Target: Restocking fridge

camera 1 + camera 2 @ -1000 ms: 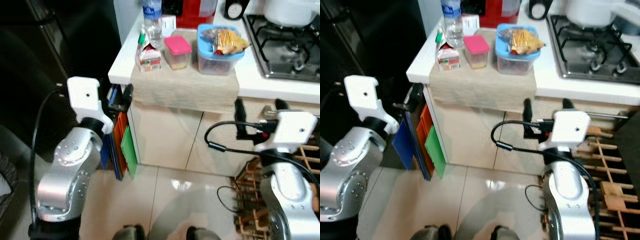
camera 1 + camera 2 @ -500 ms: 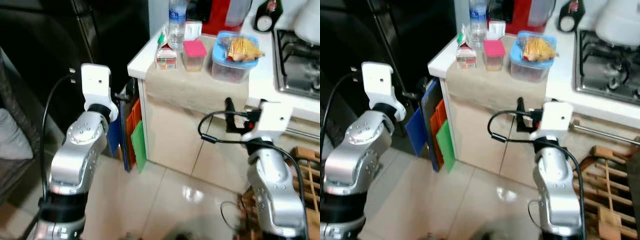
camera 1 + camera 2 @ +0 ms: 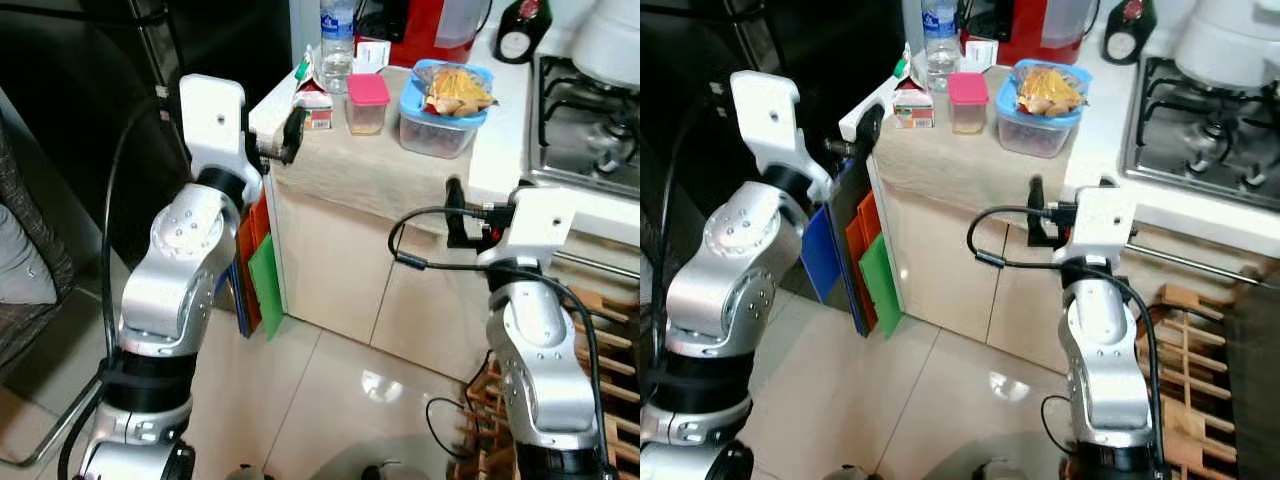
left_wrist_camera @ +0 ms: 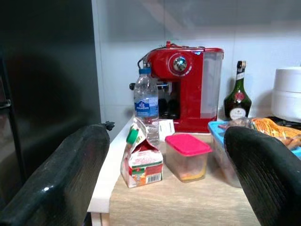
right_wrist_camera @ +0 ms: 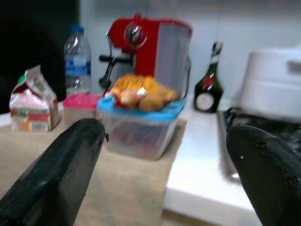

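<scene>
Raised from beside the cabinet edge, the left claw (image 3: 290,133) now sits well above tabletop height in the upper middle of the left eye frame, near the corner of the tabletop (image 3: 500,150), while the whole scene has shifted because the camera moved. Its 2 black fingers (image 4: 61,183) stand wide apart and empty, framing the small milk carton (image 4: 141,161) in the wrist picture. The right claw (image 3: 468,215) hangs lower, but still above tabletop height, at the counter's front edge; its fingers (image 5: 56,174) are likewise spread with nothing between them. The step in hand looks like the approach to pick the first item for the fridge. The next move probably calls for the left claw to go forward over the beige cloth (image 3: 370,160) and line up on the carton without nudging the water bottle (image 3: 337,42) close behind it. The carton stands upright at the near left corner of the cloth, its top torn open and folded, with a green cap, so it may be soft to squeeze. Beside it stand a pink-lidded tub (image 3: 367,100) and a blue-rimmed food box (image 3: 444,95).
</scene>
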Motion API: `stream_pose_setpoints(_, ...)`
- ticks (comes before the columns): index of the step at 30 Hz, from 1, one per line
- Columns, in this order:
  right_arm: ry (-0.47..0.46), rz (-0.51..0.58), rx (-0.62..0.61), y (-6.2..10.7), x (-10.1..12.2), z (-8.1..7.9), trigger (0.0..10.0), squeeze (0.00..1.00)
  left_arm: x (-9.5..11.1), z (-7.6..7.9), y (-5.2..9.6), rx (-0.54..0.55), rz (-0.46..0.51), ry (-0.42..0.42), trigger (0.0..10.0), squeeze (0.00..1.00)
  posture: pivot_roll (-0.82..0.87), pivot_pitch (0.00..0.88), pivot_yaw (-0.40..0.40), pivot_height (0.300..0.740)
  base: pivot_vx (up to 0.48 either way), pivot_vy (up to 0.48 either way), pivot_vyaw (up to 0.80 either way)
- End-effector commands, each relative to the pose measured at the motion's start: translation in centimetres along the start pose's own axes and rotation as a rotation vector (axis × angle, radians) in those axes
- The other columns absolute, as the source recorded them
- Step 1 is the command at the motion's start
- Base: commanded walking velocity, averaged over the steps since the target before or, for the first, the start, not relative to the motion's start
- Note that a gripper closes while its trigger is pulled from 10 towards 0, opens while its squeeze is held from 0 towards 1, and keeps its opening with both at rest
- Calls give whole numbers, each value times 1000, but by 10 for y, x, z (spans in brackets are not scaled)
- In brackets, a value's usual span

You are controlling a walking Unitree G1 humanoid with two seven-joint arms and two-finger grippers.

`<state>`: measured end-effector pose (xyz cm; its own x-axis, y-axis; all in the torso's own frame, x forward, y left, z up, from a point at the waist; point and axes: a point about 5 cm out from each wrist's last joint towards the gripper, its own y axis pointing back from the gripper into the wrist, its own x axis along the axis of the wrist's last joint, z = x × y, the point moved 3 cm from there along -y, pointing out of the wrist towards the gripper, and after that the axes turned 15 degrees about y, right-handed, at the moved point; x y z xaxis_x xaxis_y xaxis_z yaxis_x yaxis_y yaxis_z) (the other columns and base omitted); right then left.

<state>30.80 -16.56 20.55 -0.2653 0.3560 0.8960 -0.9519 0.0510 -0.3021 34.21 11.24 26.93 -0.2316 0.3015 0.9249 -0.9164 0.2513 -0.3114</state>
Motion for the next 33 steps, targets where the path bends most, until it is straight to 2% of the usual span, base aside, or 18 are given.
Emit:
stream_pose_setpoints(1,16,17,-19,-3,5,2,10000,0,-3,-5,0,19,-6,17,10000,0,-113,61,49,740,480,0,0)
stream_pose_setpoints(12,17,83,-15,-12,19,0,10000,0,28,7,-3,-42,150,-91,10000,0,-108,59,37,740,480,0,0)
stream_pose_setpoints(17,16,99,-24,-16,23,1,10000,0,32,9,-5,-52,168,-87,10000,0,-105,56,34,740,480,0,0)
stream_pose_setpoints(23,17,119,-35,-19,27,1,10000,0,41,20,-10,-133,188,-73,10000,0,-97,55,30,740,480,0,0)
stream_pose_setpoints(26,38,188,-104,-18,48,13,10000,0,59,30,-12,-185,247,-106,10000,0,-97,55,30,740,480,0,0)
stream_pose_setpoints(28,65,252,-156,-18,66,23,10000,0,68,29,-15,-162,278,-101,10000,0,-99,59,32,740,480,0,0)
stream_pose_setpoints(29,65,252,-156,-18,66,23,10000,0,68,29,-15,-162,278,-101,10000,0,-99,59,32,740,480,0,0)
stream_pose_setpoints(30,80,295,-192,-17,78,31,10000,0,73,19,-22,-81,283,-109,10000,0,-99,59,32,740,0,0,0)
stream_pose_setpoints(31,81,302,-201,-17,80,34,10000,0,73,14,-26,-35,276,-112,10000,0,-99,59,32,740,0,0,0)
stream_pose_setpoints(32,81,302,-201,-17,80,34,10000,0,73,14,-26,-35,276,-112,10000,0,-99,59,32,740,0,0,0)
stream_pose_setpoints(33,78,292,-206,-17,78,36,10000,0,69,7,-32,12,239,-119,10000,0,-109,59,33,740,0,0,0)
